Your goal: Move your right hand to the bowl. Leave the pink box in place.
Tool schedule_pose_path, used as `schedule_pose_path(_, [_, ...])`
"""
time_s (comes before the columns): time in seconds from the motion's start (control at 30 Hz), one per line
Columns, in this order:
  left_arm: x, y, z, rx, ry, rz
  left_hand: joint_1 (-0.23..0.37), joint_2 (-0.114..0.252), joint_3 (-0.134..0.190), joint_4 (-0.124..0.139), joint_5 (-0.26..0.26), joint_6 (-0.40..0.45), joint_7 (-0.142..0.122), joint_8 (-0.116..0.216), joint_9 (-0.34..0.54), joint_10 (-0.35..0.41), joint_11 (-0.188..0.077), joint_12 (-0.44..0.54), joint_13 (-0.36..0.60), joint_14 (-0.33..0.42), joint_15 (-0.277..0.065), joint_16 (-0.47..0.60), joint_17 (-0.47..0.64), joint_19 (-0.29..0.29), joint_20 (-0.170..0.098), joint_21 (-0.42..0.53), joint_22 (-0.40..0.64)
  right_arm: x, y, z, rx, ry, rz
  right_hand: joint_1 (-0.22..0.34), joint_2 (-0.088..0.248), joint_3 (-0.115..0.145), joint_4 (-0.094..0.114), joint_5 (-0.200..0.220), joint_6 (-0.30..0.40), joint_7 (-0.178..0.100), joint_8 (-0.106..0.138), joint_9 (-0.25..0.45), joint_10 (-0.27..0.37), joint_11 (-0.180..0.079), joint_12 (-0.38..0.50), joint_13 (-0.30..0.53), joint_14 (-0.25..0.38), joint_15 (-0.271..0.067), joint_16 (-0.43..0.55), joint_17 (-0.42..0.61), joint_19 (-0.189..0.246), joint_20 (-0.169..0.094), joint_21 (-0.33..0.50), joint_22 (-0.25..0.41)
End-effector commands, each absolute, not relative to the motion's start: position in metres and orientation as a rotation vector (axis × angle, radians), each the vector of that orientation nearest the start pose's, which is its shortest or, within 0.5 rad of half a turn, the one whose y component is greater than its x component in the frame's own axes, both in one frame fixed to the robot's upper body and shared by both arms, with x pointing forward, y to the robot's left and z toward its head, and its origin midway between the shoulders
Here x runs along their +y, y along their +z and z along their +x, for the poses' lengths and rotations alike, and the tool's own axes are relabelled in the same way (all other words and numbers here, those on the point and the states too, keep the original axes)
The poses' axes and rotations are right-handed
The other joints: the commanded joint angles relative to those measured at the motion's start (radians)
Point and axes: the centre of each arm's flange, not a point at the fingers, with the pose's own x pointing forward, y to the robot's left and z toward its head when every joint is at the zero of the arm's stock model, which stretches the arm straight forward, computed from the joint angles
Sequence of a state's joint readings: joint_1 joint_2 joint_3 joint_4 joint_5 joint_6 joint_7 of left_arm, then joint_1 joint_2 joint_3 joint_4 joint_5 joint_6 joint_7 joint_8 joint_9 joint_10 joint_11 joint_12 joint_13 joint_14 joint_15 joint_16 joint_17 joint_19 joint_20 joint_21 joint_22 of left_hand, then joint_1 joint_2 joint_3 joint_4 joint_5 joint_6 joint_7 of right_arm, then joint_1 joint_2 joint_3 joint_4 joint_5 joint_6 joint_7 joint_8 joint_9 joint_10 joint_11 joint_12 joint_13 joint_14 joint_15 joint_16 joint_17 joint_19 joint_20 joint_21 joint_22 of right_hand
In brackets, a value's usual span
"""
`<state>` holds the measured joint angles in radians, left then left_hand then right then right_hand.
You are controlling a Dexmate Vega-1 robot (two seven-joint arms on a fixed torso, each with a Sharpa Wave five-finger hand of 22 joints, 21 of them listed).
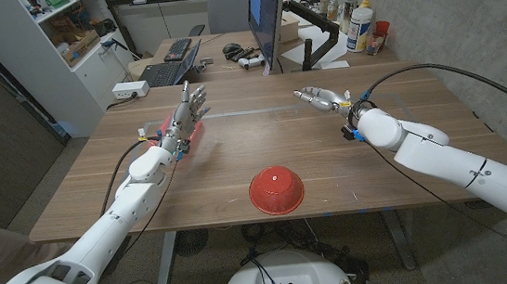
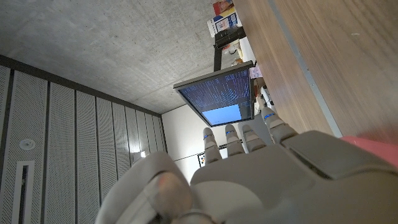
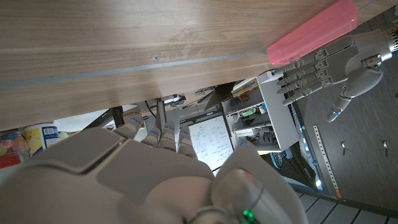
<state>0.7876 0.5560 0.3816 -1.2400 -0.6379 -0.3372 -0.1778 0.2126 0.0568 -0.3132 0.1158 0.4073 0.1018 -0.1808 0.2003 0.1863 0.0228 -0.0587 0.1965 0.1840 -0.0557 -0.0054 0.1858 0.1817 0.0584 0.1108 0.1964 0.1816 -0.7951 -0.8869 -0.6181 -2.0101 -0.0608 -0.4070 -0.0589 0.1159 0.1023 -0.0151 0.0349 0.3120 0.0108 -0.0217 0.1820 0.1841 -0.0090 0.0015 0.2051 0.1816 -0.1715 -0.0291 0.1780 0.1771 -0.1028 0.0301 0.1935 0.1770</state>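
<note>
1. Right robot hand [image 1: 321, 99] hangs over the far right part of the tabletop [image 1: 349, 165], fingers apart and pointing toward the table's middle, holding nothing. It is well apart from the red bowl [image 1: 276, 189].
2. Red bowl sits upside down near the front edge of the tabletop, about midway between the two arms. Nothing touches it.
3. Risk, judged: the right robot hand must travel back toward the robot and inward. A steep descent could strike the domed base and push the bowl toward the front edge, which is close by.
4. Risk, judged: the upturned bowl offers a smooth, sloping surface; a glancing contact could slide it rather than settle on it.
5. Left robot hand [image 1: 187, 109] is held level with fingers spread and pointing away from the robot, holding nothing, just beside the pink box [image 1: 182, 136] at the far left; whether it touches the box cannot be told.
6. Risk, judged: any left arm movement could nudge the pink box, which must stay put.
</note>
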Motion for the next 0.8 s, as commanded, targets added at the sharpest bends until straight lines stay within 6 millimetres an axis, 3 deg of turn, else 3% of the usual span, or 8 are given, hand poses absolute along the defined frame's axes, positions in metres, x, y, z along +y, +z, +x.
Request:
schedule_pose_path(0.03, [0.304, -0.01, 0.651, -0.623, -0.296, 0.086, 0.004, -0.005, -0.001, -0.004, 0.008, -0.005, 0.001, -0.003, 0.002, -0.005, 0.005, 0.003, 0.001, -0.01, 0.002, 0.002, 0.0, -0.004, 0.002, 0.004, 0.002, -0.192, 0.018, 0.562, -0.51, 0.178, -1.167, -0.008, -0.003, -0.005, 0.007, 0.007, -0.001, -0.011, 0.006, 0.001, -0.004, -0.015, 0.004, 0.004, -0.01, -0.02, 0.01, 0.003, 0.005, 0.0, 0.005, 0.003])
schedule_pose_path(0.43, [0.303, -0.006, 0.652, -0.623, -0.296, 0.103, 0.005, -0.007, -0.002, -0.005, 0.009, -0.008, 0.001, -0.004, 0.002, -0.011, 0.007, 0.0, 0.002, -0.012, 0.002, 0.001, 0.0, -0.002, 0.002, 0.005, 0.002, -0.187, 0.025, 0.558, -0.499, 0.224, -1.271, -0.02, -0.005, -0.01, 0.013, 0.01, -0.004, -0.015, 0.006, 0.002, -0.007, -0.027, 0.003, 0.004, -0.007, -0.029, 0.01, 0.003, 0.008, -0.005, 0.006, 0.003])
schedule_pose_path(0.8, [0.3, -0.006, 0.652, -0.612, -0.305, 0.134, 0.005, -0.009, -0.002, -0.005, 0.009, -0.01, 0.001, -0.005, 0.002, -0.014, 0.007, -0.001, 0.002, -0.014, 0.002, 0.001, 0.0, -0.003, 0.001, 0.005, 0.002, -0.174, 0.017, 0.555, -0.499, 0.257, -1.342, -0.024, -0.004, -0.011, 0.015, 0.013, -0.01, -0.015, 0.005, 0.002, -0.014, -0.025, 0.001, 0.004, -0.01, -0.03, 0.008, 0.003, 0.004, -0.007, 0.004, 0.003])
